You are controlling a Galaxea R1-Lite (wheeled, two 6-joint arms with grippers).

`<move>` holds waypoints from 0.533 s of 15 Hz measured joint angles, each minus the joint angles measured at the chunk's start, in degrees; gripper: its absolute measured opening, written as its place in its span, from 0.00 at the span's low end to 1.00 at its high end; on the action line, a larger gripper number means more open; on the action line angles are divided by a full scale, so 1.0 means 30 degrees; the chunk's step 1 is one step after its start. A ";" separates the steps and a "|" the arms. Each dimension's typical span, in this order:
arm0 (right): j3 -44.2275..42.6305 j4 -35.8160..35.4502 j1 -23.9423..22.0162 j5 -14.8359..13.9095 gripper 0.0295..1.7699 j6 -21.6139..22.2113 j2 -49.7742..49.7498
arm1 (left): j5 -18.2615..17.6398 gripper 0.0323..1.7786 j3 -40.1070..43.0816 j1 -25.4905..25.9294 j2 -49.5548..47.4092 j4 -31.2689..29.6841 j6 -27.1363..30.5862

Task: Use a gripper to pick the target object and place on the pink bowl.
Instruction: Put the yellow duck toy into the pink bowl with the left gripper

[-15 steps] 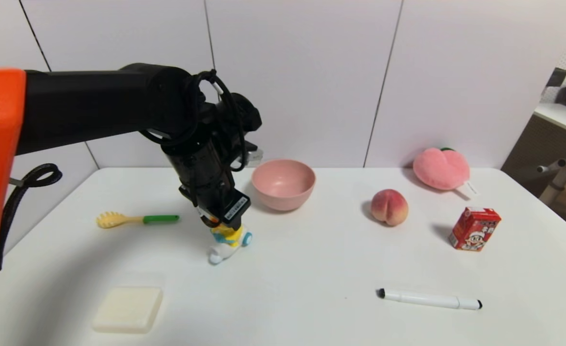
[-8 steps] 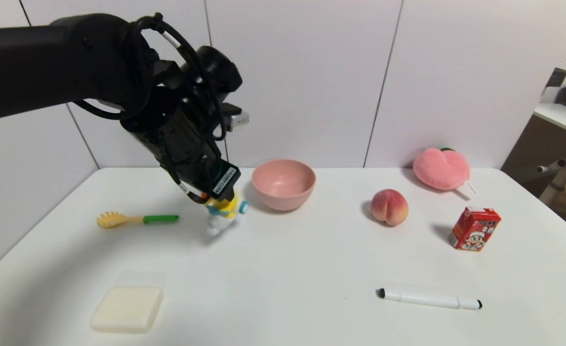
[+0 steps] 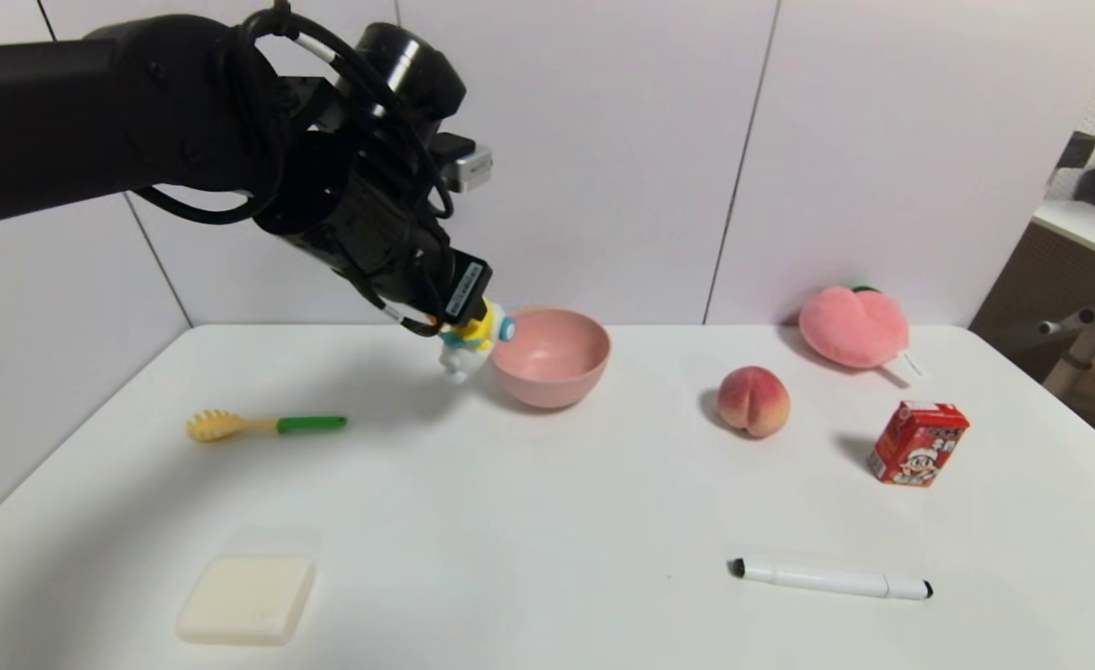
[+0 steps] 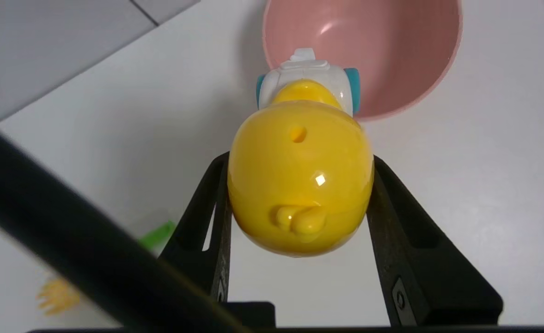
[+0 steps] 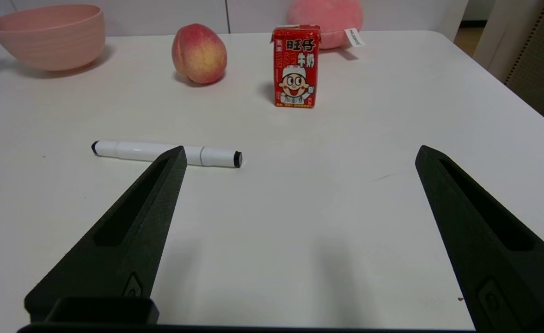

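Observation:
My left gripper (image 3: 468,321) is shut on the yellow duck toy (image 3: 473,342), holding it in the air just left of the pink bowl (image 3: 549,358). In the left wrist view both black fingers clamp the duck's round yellow head (image 4: 299,178), and its white car with blue wheels (image 4: 306,74) overlaps the near rim of the pink bowl (image 4: 392,55). My right gripper (image 5: 299,155) is open and empty, low over the table near its front right; it does not show in the head view.
On the white table (image 3: 547,521) lie a yellow and green spoon-like tool (image 3: 263,425), a cream block (image 3: 247,598), a white marker (image 3: 831,579), a peach (image 3: 753,400), a red drink carton (image 3: 917,442) and a pink plush peach (image 3: 852,326).
The left arm has lifted the duck off the table and carried it back and to the right, up to the bowl's left rim. Nothing else moved.

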 joint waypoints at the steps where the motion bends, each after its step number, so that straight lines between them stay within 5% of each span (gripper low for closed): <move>1: 0.0000 0.0000 0.0000 0.0008 0.97 0.0000 0.0000 | -0.0028 0.48 -0.0008 -0.0045 0.0211 -0.0764 0.0053; 8: 0.0000 0.0000 0.0000 0.0008 0.97 0.0000 0.0000 | -0.0093 0.48 -0.0024 -0.0423 0.2028 -0.5075 0.0130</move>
